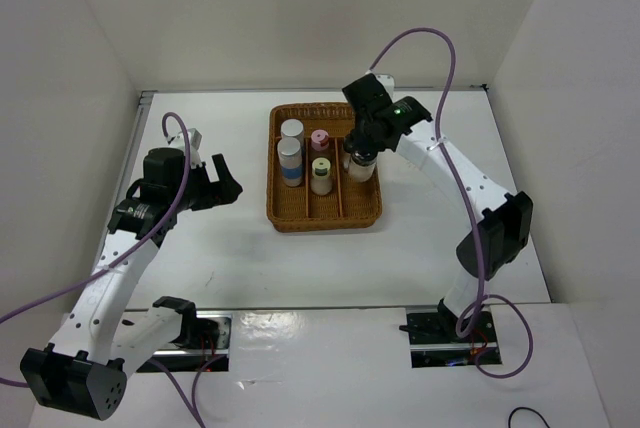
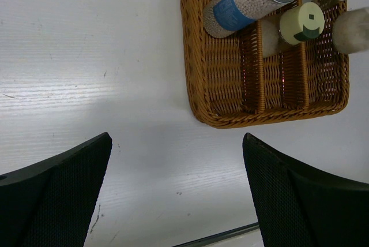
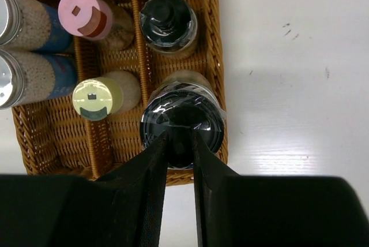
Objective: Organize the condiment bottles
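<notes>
Right gripper (image 3: 180, 138) clamped on the near black-topped bottle (image 3: 182, 114), just inside the right rim of the wicker tray (image 3: 214, 39); left gripper (image 2: 177, 138) released over the table (image 2: 86, 56), finger bases cropped.

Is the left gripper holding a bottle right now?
No: in the left wrist view the left gripper is open above the table, with nothing between its fingers.

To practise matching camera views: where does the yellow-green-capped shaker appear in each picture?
Top external: yellow-green-capped shaker, picture centre, in the wicker tray's middle lane.
Left wrist: the shaker, upper right.
Right wrist: the shaker, left of centre.
Shared landmark: the blue-banded shakers in the neighbouring lane.
</notes>
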Available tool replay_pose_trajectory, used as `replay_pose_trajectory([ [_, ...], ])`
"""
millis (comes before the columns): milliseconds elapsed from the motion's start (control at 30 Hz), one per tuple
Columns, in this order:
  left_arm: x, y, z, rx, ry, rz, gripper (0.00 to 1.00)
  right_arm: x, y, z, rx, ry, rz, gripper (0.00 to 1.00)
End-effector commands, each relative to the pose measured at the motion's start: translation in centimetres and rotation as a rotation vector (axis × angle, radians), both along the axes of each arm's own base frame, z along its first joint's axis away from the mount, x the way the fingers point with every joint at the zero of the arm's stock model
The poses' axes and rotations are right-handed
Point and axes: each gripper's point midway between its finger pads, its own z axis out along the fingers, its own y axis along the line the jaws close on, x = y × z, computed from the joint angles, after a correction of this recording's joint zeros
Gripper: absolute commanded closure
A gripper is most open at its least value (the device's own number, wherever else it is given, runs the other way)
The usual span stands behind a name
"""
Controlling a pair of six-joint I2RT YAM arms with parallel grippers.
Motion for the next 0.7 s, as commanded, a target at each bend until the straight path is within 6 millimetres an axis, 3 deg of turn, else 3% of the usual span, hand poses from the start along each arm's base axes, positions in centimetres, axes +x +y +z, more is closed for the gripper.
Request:
replay_pose_trajectory([
  [0,0.3,-0.1,0.5,0.004,-0.036,-0.024,0.0,1.9,1.1,0.0,0.047,-0.061,0.017,1.0],
  [167,0.4,-0.1,0.3,0.006,-0.027,-0.024,0.0,2.4,1.8,-1.5,0.059,-0.051,0.029,1.0],
  [333,0.4,-0.1,0.3,0.006,-0.027,-0.024,0.0,2.7,1.0,-3.9,0.041,-0.023,0.01,1.0],
  [533,0.5,-0.2,0.0,0.007,-0.018,-0.024,0.0,3.4,1.3,-4.2,0.05,-0.054,0.004,0.97],
  [667,0.5,-0.2,0.0,0.007,-0.018,-0.024,0.0,4.0,1.1,-5.7,0.024,-0.034,0.009,0.97],
])
